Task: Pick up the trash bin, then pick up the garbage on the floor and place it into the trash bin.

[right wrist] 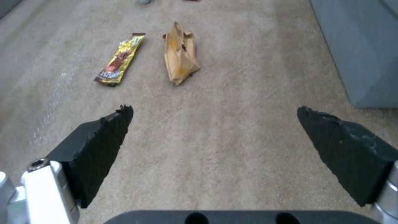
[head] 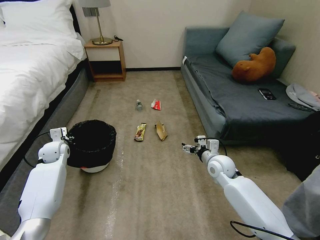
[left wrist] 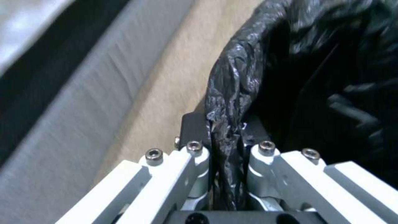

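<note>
Black bag liner of the trash bin [head: 90, 143] is pinched at its bed-side rim by the left pincer [left wrist: 226, 137], fingers pressed together on the wrinkled plastic fold. Bin is on the carpet [head: 160, 200] beside the bed [head: 30, 76]; can't tell whether it's lifted or resting. Right pincer [right wrist: 215, 124] hangs over bare carpet, spread wide, black pads [right wrist: 99, 137] well apart, holding nothing, touching nothing. Garbage lies on the carpet between bin and sofa [head: 233, 103]: gold-brown wrapper [right wrist: 120, 60] and tan paper scrap [right wrist: 180, 57] side by side, apart, ahead of the right pincer. Farther off, clear bottle [head: 139, 105] with green label and red-and-white packet [head: 156, 104], also side by side, not touching. All four pieces lie outside the bin. Black phone [head: 267, 94] lies on the sofa seat.
</note>
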Motion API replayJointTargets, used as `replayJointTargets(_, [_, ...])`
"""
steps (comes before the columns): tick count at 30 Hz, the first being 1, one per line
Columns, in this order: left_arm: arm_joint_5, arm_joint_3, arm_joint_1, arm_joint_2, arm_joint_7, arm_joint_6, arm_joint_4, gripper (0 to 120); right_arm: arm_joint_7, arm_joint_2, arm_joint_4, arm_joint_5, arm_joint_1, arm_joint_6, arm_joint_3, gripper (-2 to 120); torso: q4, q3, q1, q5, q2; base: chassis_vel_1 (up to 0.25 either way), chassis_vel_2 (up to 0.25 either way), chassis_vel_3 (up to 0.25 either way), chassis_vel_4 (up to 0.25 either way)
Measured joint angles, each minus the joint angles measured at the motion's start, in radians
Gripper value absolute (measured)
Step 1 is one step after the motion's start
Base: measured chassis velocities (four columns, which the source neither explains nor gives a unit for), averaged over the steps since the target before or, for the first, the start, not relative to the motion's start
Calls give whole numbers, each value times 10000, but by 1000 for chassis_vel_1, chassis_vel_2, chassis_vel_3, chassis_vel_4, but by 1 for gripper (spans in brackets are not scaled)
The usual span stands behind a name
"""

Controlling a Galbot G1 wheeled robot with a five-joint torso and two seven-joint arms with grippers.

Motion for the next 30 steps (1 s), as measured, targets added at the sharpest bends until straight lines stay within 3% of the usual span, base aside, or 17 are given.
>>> replayJointTargets(5, [277, -76, 100, 90, 32, -130, -479, 7, -12, -18, 6, 13, 27, 53, -15, 100, 1, 0, 0, 1, 0, 0, 0, 0, 0])
replayJointTargets(8, [513, -109, 265, 204, 65, -290, -1175, 7, -33, -13, 31, 25, 65, 31, -41, 100, -1, 0, 0, 0, 0, 0, 0, 0, 0])
replayJointTargets(18, [620, -142, 842, 434, 29, -189, -2539, 7, -17, 109, 34, -396, -23, 12, -186, 100, -1, 0, 0, 1, 0, 0, 0, 0, 0])
replayJointTargets(30, [476, -486, 1514, 608, 239, -142, -2879, 7, -396, 499, -124, -633, -130, 422, -377, 100, 0, 0, 1, -1, 1, 0, 0, 0, 0])
